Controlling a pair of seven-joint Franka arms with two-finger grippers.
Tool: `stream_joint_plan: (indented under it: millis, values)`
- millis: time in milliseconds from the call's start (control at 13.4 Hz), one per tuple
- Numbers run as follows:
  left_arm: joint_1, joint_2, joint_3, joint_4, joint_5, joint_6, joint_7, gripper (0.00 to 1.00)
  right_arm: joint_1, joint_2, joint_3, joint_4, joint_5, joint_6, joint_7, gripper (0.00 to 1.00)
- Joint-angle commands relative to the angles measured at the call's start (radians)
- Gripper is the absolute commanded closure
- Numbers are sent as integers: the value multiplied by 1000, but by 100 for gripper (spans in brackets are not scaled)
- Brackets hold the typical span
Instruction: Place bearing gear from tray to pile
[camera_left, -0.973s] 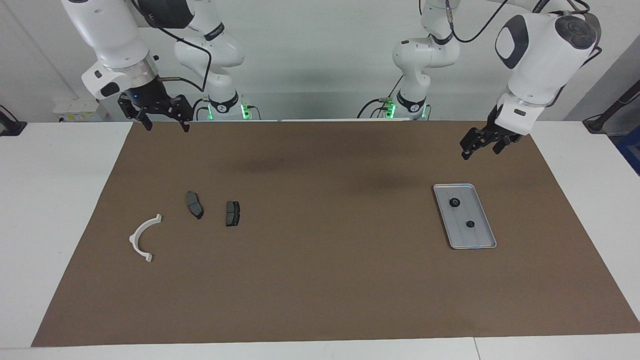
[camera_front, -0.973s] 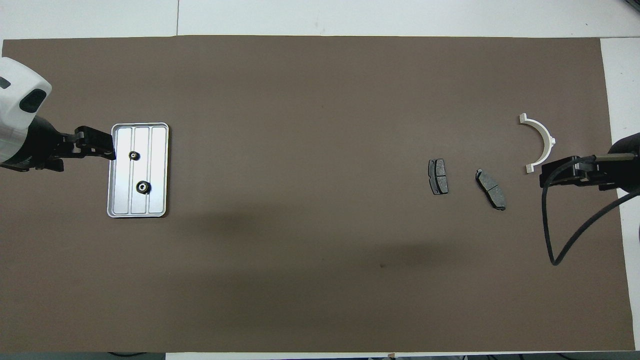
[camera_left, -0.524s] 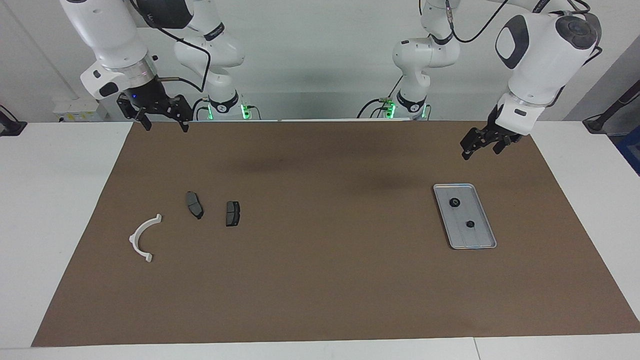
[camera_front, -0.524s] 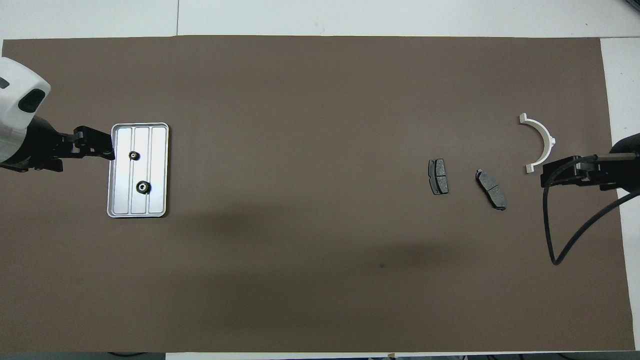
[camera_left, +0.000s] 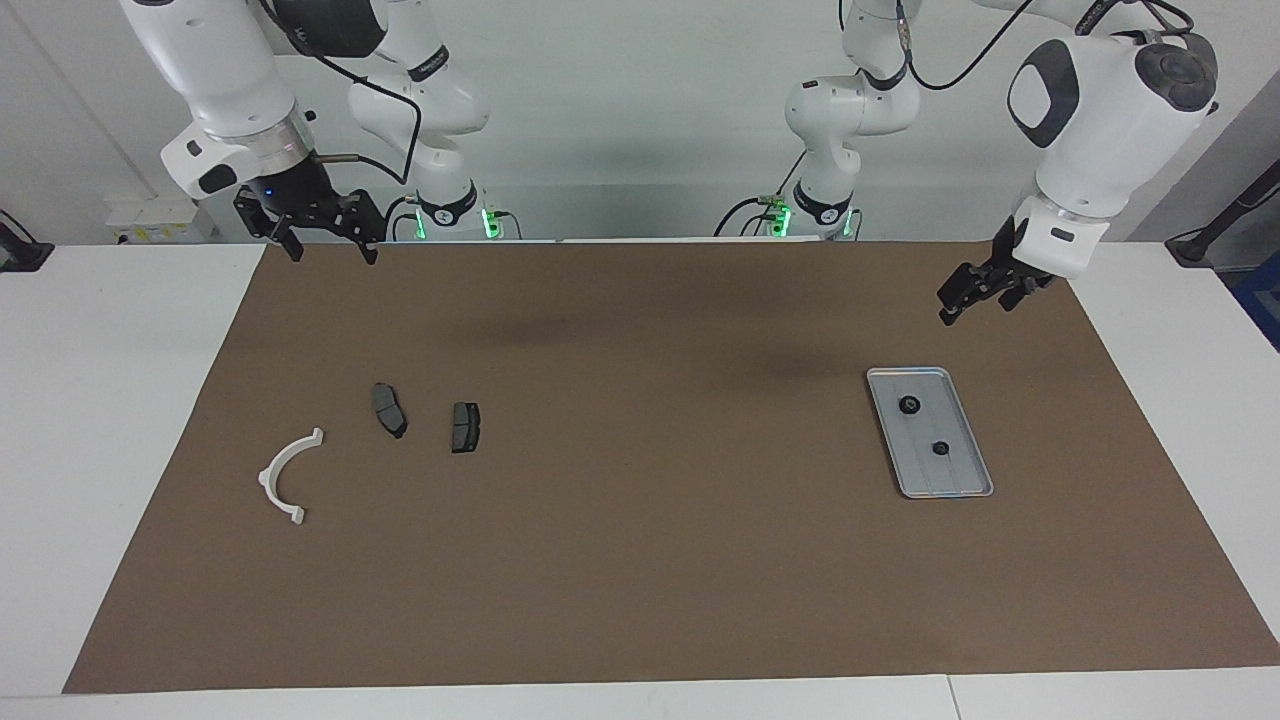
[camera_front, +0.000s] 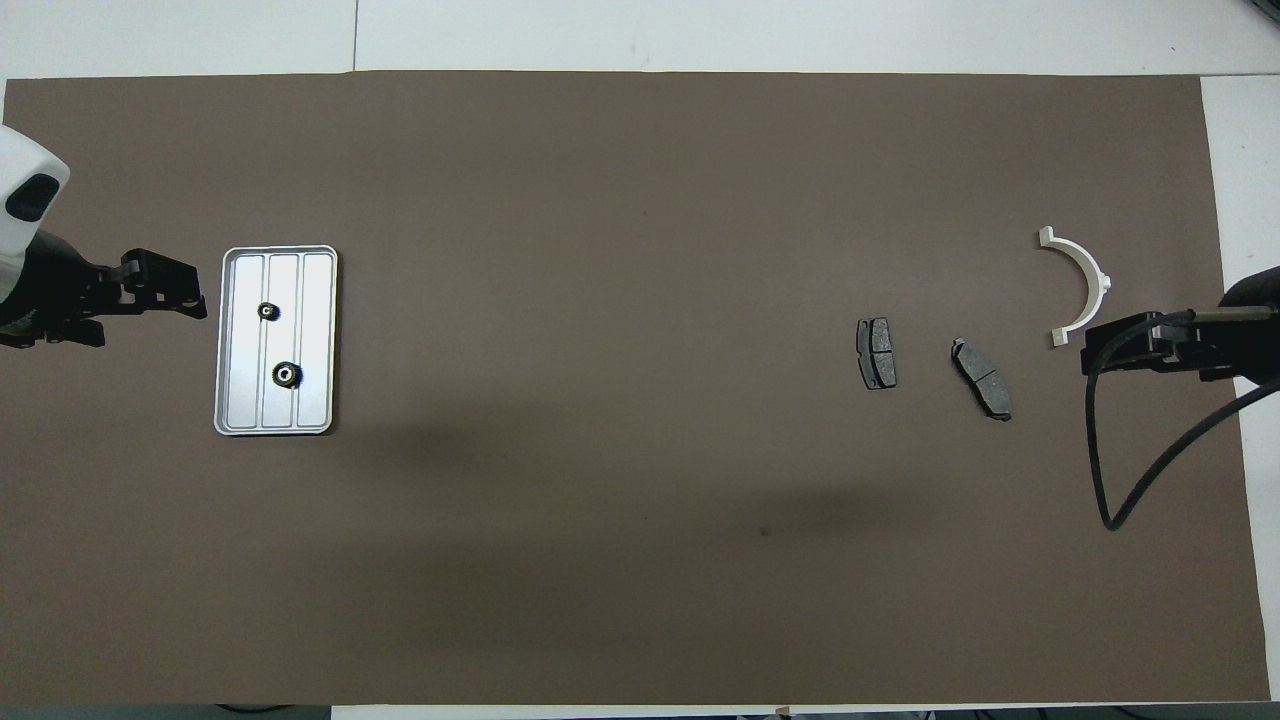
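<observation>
Your tray (camera_left: 930, 432) lies at the left arm's end of the brown mat (camera_left: 650, 560), with 2 bearing gears (camera_left: 909, 405) (camera_left: 940, 448) resting in it. Left gripper (camera_left: 968, 296) hangs in the air over the mat, holding nothing; fingers fully open. Right gripper (camera_left: 325, 243) waits raised, fingers spread, empty. Pile, at the right arm's end: white bracket (camera_left: 285, 476), 2 brake pads (camera_left: 389, 409) (camera_left: 465, 427).
</observation>
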Motion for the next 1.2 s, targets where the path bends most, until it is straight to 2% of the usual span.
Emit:
stream_joint_plan:
  millis: [0, 300, 524, 674, 824, 973, 1123]
  values:
    - [-10, -17, 13, -35, 15, 35, 4, 0, -15, -20, 7, -27, 19, 29, -15, 0]
    - [4, 4, 13, -148, 16, 199, 4, 0, -17, -20, 7, -50, 19, 51, -24, 0]
    - [4, 58, 14, -171, 24, 274, 4, 0, -17, -26, 7, -58, 19, 58, -26, 0]
    - [4, 60, 14, -234, 56, 357, 5, 0, -17, -26, 7, -59, 19, 58, -28, 0]
    - [11, 56, 14, -317, 58, 411, 5, 5, -17, -26, 7, -68, 19, 65, -31, 0]
    - [11, 66, 12, -352, 56, 440, 5, 5, -17, -26, 7, -76, 19, 65, -35, 0]
    - [8, 96, 12, -368, 58, 460, 8, 15, -17, -27, 7, -77, 19, 65, -35, 0]
